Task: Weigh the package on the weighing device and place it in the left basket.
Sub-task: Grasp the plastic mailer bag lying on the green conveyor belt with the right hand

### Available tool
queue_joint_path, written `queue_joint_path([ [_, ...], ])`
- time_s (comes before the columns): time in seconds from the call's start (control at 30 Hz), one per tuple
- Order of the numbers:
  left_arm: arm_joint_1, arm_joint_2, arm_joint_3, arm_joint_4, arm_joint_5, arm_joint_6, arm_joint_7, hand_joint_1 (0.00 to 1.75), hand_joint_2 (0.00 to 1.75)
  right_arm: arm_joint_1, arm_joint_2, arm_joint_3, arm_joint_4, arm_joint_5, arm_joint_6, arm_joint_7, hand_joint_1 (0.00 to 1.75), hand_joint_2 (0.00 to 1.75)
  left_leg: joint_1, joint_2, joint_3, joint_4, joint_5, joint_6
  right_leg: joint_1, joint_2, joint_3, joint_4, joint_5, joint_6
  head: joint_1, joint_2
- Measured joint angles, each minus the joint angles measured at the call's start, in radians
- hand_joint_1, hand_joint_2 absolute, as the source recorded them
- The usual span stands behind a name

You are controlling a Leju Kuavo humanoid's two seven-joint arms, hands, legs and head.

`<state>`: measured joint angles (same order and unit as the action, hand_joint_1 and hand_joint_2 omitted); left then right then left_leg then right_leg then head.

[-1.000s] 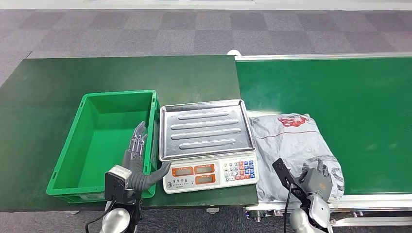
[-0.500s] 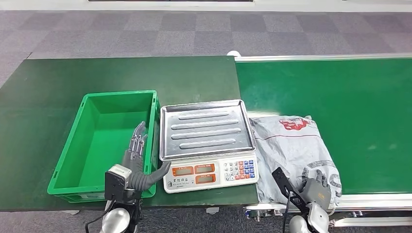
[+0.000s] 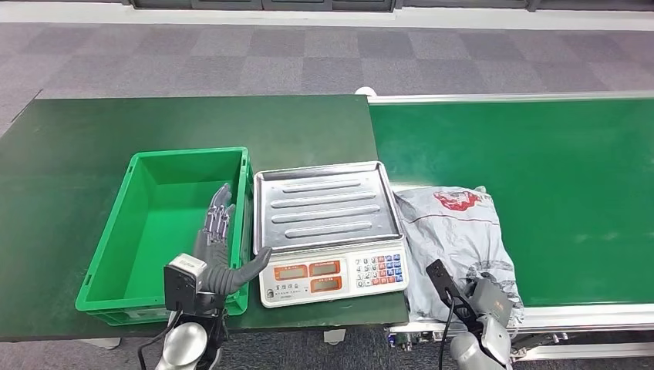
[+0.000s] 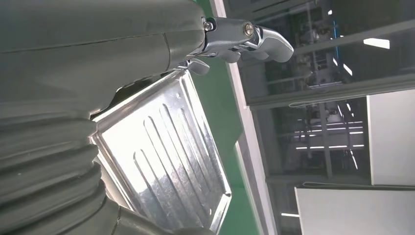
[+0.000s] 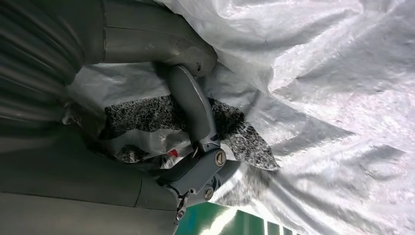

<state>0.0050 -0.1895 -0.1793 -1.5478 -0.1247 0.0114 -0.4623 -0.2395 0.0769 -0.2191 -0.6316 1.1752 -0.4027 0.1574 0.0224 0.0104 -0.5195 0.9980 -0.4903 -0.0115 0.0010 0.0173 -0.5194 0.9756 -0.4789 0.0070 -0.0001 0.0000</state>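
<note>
You had crumpled grey plastic mailer package (image 3: 455, 231) lying on green conveyor belt (image 3: 571, 193), at 3 o'clock of silver-tray digital scale (image 3: 328, 223). Right hand (image 3: 487, 297) clamped on its near edge. Left hand (image 3: 220, 247) fingers spread, holding nothing, over green plastic crate (image 3: 116, 239).

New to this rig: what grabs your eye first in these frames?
The silver-trayed scale sits at the near right corner of the dark green table, its tray bare. Beside it on the robot's left stands a bright green basket, with the left hand spread flat over its near right corner. The crumpled grey package lies on the conveyor belt to the right, the right hand closing on its near edge.
</note>
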Motion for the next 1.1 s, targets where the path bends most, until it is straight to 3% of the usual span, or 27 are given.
queue_joint_path([
  [0.23,0.000,0.001,0.000,0.007,0.000,-0.001,-0.001,0.00,1.75,0.025,0.019,-0.009,-0.029,-0.037,-0.039,-0.102,1.75,1.75,0.000,-0.003,0.005,0.001,-0.004,0.003,-0.001,-0.003,0.008,-0.002,-0.004,0.002,0.000,0.000],
  [0.6,0.006,0.003,0.000,0.018,-0.003,-0.002,-0.012,0.00,1.75,0.179,0.055,0.064,-0.429,-0.226,-0.154,-0.249,1.75,1.75,-0.003,-0.008,-0.016,0.001,-0.001,0.000,-0.003,-0.007,-0.014,0.005,-0.003,0.002,0.000,0.000],
  [0.77,0.001,0.003,0.000,0.022,-0.009,-0.002,-0.020,0.00,1.75,0.163,0.046,0.095,-0.588,-0.233,-0.188,-0.275,1.75,1.75,-0.004,-0.008,-0.018,0.001,-0.001,-0.001,-0.005,-0.007,-0.018,0.007,-0.003,0.002,0.000,0.000],
  [1.1,-0.004,0.003,-0.001,0.041,-0.019,0.007,-0.039,0.00,1.75,0.069,-0.034,0.112,-0.782,-0.241,-0.214,-0.309,1.75,1.75,-0.007,-0.009,-0.020,0.001,0.001,0.001,-0.007,-0.008,-0.019,0.007,-0.003,0.002,0.000,0.000],
])
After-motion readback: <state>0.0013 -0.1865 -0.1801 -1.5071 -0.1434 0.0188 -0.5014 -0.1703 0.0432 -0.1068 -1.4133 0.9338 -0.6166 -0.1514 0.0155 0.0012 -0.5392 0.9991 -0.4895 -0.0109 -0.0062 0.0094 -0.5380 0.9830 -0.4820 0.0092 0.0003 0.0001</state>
